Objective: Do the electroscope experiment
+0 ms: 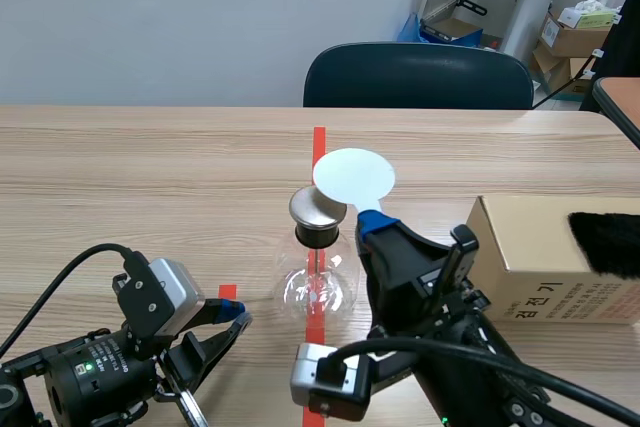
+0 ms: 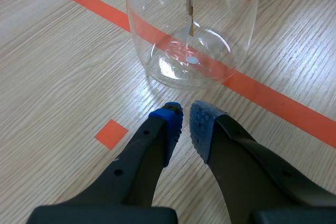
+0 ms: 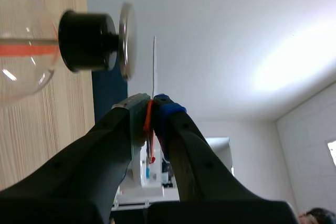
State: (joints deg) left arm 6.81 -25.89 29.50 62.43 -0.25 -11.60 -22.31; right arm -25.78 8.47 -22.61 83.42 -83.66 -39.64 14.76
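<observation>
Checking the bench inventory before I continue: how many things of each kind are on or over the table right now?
Glass electroscope flask: 1
White disc: 1
Cardboard box: 1
Black furry piece: 1
Total: 4

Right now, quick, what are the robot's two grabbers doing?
Left gripper: closed, holding nothing, just short of the glass flask.
Right gripper: closed on the thin handle of the white disc.
</observation>
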